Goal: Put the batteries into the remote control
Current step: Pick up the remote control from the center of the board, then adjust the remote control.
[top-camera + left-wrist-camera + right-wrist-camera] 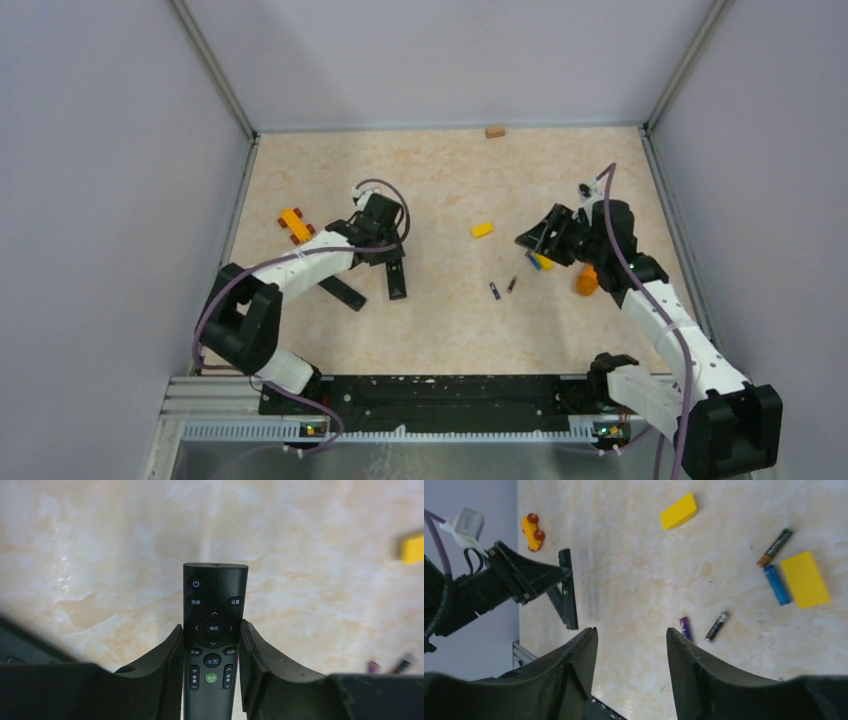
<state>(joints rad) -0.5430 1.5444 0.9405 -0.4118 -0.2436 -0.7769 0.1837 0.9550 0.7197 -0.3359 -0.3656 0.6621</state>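
Observation:
My left gripper (pixel 388 256) is shut on the black remote control (pixel 397 279). In the left wrist view the remote (pixel 215 605) is button side up between my fingers (pixel 255 650). Two batteries, one purple (pixel 494 291) and one dark (pixel 512 285), lie on the table between the arms. My right gripper (pixel 533 240) is open and empty above the table, right of them. In the right wrist view the purple battery (pixel 684 628) and the dark one (pixel 717 626) lie just past my right fingertip. A blue battery (pixel 777 584) and a dark orange-tipped one (pixel 775 547) lie farther off.
A black bar-shaped piece (pixel 343 292) lies left of the remote. Yellow blocks (pixel 483 229) (pixel 805 579), an orange object (pixel 587 280), an orange toy car (pixel 294 224) and a wooden block (pixel 495 131) are scattered on the table. Walls close in three sides.

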